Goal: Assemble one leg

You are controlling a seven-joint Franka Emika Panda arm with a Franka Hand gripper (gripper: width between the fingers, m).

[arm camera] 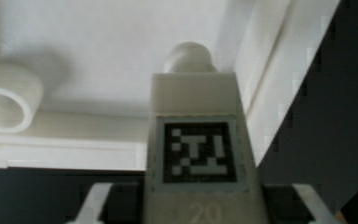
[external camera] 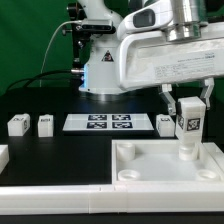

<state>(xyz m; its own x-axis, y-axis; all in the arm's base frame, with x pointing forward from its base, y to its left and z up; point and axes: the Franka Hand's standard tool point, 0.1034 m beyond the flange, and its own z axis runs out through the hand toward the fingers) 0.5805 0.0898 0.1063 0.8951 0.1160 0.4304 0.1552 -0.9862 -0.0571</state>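
The arm (external camera: pixel 160 60) is showing as a bulky, glossy white casing across the upper right of the frame, with a grey metal collar (external camera: pixel 185 30) sitting on top. Its rounded white base (external camera: pixel 100 65) is standing at upper centre, with black cables (external camera: pixel 40 74) trailing left. The jaws are looking pale and dark-edged.

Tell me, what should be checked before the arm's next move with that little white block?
1. Gripper clamped on the leg: ok.
2. Leg upright: ok.
3. Leg over the tray-like piece: ok.
4. Leg's tip lined up with a corner socket: cannot tell.
5. Spare legs lying apart from the tray-like piece: ok.
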